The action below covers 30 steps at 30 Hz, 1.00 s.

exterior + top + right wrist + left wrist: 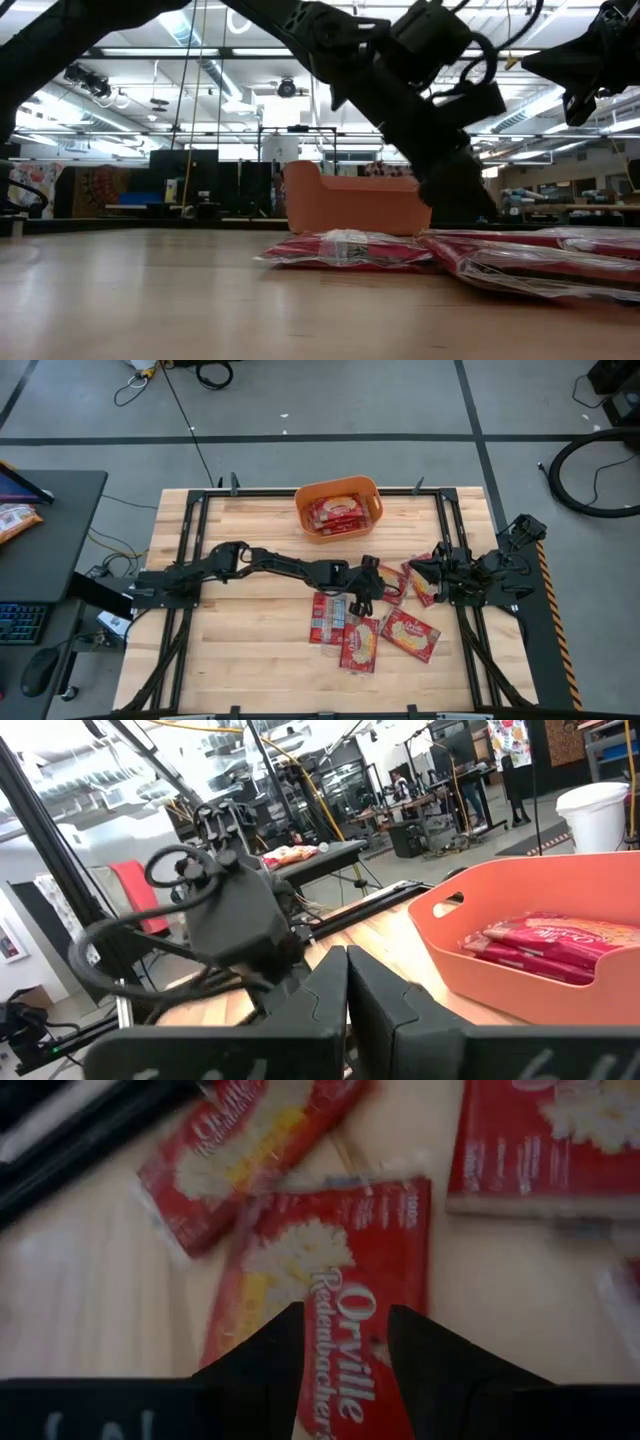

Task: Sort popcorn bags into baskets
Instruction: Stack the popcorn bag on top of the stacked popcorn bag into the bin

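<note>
The loose popcorn bags [362,642] are spread on the surface [240,650] toward its near right corner; the left gripper [345,1342] is lowered over 1 of them, its fingers slightly parted astride the packet, nothing yet gripped; a clean pinch on 1 packet only is judged best; the right gripper [347,982] is held closed and empty by the right edge; the basket [338,490] at the far edge holds several bags.

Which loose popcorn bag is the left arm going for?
The one directly under the left gripper, lettering showing between its open jaws: the popcorn bag at the top of the table cluster. The other loose bags lie beside it, clear of the jaws.
</note>
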Each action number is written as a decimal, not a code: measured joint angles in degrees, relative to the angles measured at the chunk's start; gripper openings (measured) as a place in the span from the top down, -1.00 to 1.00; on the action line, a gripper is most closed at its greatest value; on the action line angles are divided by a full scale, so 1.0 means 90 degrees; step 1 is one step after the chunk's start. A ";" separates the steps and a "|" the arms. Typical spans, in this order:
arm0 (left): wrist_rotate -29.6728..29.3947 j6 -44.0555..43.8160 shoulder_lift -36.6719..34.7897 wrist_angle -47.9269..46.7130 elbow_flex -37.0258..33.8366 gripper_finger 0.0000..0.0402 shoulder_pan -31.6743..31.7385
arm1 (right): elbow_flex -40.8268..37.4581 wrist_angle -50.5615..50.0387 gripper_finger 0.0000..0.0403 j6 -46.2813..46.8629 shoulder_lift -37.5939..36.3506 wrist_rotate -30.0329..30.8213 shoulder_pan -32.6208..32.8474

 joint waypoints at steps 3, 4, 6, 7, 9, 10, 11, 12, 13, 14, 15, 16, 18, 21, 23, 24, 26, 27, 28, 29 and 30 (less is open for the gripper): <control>0.0023 0.0009 0.0084 -0.0103 -0.0004 0.26 0.0007 | 0.0001 0.0001 0.92 0.0000 0.0000 0.0000 -0.0001; 0.0074 0.0012 0.0084 -0.0217 -0.0010 0.26 0.0013 | 0.0000 0.0002 0.92 0.0000 -0.0002 0.0002 -0.0002; 0.0285 0.0056 0.0084 -0.0276 -0.0008 0.26 0.0035 | 0.0000 -0.0008 0.92 0.0000 -0.0001 0.0000 -0.0001; 0.0367 0.0081 0.0084 -0.0337 -0.0005 0.26 0.0048 | 0.0000 0.0003 0.92 0.0000 0.0000 0.0000 0.0000; 0.0399 0.0128 0.0084 -0.0458 -0.0005 0.26 0.0070 | 0.0000 -0.0002 0.92 0.0000 0.0000 0.0002 -0.0001; 0.0371 0.0128 0.0084 -0.0507 -0.0007 0.26 0.0089 | 0.0000 0.0002 0.92 0.0000 -0.0002 0.0000 -0.0002; 0.0347 0.0121 0.0084 -0.0520 -0.0007 0.26 0.0105 | 0.0000 0.0000 0.92 0.0000 0.0000 0.0000 0.0000; 0.0333 0.0086 0.0084 -0.0558 -0.0005 0.26 0.0124 | 0.0000 0.0002 0.92 0.0000 -0.0002 0.0002 0.0000; 0.0337 0.0069 0.0084 -0.0619 -0.0005 0.26 0.0144 | 0.0002 0.0002 0.92 0.0000 -0.0001 0.0001 -0.0001; 0.0327 0.0065 0.0084 -0.0702 -0.0005 0.26 0.0154 | 0.0000 0.0000 0.92 0.0000 0.0000 0.0000 -0.0002; 0.0325 0.0074 0.0084 -0.0774 -0.0005 0.26 0.0166 | 0.0000 0.0002 0.92 0.0000 -0.0001 0.0001 0.0000; 0.0324 0.0075 0.0084 -0.0838 -0.0005 0.26 0.0173 | 0.0000 0.0001 0.92 0.0000 0.0000 0.0001 -0.0001; 0.0313 0.0075 0.0082 -0.0970 0.0003 0.30 0.0185 | 0.0000 0.0000 0.92 0.0000 0.0000 0.0001 -0.0001; 0.0187 0.0087 0.0065 -0.1197 0.0012 0.42 0.0180 | 0.0000 0.0000 0.92 0.0000 0.0000 0.0002 0.0000; 0.0112 0.0084 0.0063 -0.1295 0.0015 0.56 0.0172 | 0.0000 0.0002 0.92 0.0000 0.0000 0.0002 0.0000; 0.0109 0.0072 0.0063 -0.1309 0.0015 0.64 0.0172 | 0.0000 0.0001 0.92 0.0000 0.0000 0.0000 0.0000; 0.0109 0.0003 0.0061 -0.1307 0.0015 0.82 0.0172 | 0.0000 0.0000 0.92 0.0000 0.0000 0.0002 0.0000; 0.0109 -0.0012 0.0060 -0.1301 0.0015 0.90 0.0172 | 0.0000 0.0001 0.92 0.0000 0.0000 0.0001 0.0000; 0.0103 -0.0049 0.0051 -0.1283 0.0015 0.94 0.0172 | 0.0000 0.0000 0.92 0.0000 -0.0002 0.0002 0.0000; 0.0104 -0.0126 0.0025 -0.1277 0.0012 0.95 0.0172 | 0.0000 0.0001 0.92 0.0000 0.0000 0.0001 -0.0001; 0.0104 -0.0205 0.0014 -0.1278 0.0007 0.95 0.0172 | 0.0000 0.0001 0.92 0.0000 -0.0002 0.0002 -0.0001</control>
